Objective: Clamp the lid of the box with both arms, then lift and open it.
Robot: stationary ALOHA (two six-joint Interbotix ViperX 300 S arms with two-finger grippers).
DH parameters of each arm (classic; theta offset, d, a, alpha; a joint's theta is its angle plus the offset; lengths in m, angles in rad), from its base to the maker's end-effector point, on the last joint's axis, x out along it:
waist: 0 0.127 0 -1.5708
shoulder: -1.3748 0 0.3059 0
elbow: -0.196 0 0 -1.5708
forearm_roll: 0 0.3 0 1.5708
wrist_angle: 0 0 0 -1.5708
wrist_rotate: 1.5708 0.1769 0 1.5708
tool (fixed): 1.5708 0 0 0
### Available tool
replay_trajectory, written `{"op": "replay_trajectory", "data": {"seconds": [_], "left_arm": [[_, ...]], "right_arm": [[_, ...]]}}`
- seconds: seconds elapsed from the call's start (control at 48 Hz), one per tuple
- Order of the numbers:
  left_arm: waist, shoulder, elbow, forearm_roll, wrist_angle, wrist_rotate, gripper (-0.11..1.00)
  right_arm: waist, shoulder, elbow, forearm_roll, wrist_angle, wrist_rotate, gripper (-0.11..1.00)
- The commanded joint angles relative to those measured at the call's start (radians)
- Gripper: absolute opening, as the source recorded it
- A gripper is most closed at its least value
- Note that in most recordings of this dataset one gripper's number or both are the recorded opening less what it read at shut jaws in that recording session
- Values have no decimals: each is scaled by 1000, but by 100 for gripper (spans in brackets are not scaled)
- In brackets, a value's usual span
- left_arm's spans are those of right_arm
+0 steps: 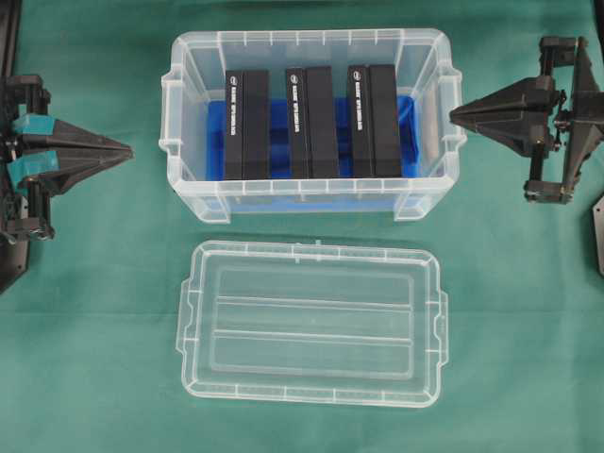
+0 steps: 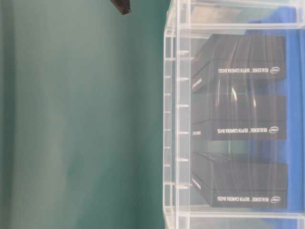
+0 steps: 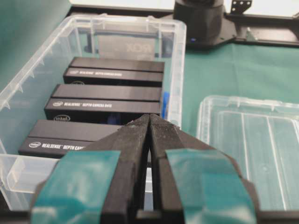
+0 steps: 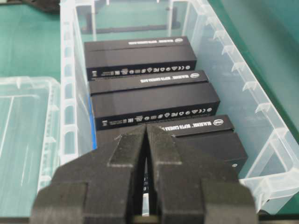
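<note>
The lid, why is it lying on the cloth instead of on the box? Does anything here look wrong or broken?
Nothing looks damaged or spilled. The lid lies flat on the green cloth in front of the box, which stands open with three black cartons upright inside. Both grippers, left and right, sit off to the sides, jaws shut, holding nothing.

Lid [image 1: 311,323] off, flat on green cloth, near side, just apart from box [image 1: 311,52]; clear, rounded corners, two long ridges. Box open, upright, far side; clear tub, blue base, three black blocks [image 1: 310,123] standing side by side. My grippers untouching either.
</note>
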Motion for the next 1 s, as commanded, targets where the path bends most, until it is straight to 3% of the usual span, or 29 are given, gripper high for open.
{"op": "replay_trajectory", "data": {"seconds": [0.0,0.978], "left_arm": [[3,9,-11,-2,-9,2,1],[6,8,3,-6,-8,0,1]], "right_arm": [[-3,0,-8,3,-9,0,0],[-3,5,11,0,-54,-6,0]]}}
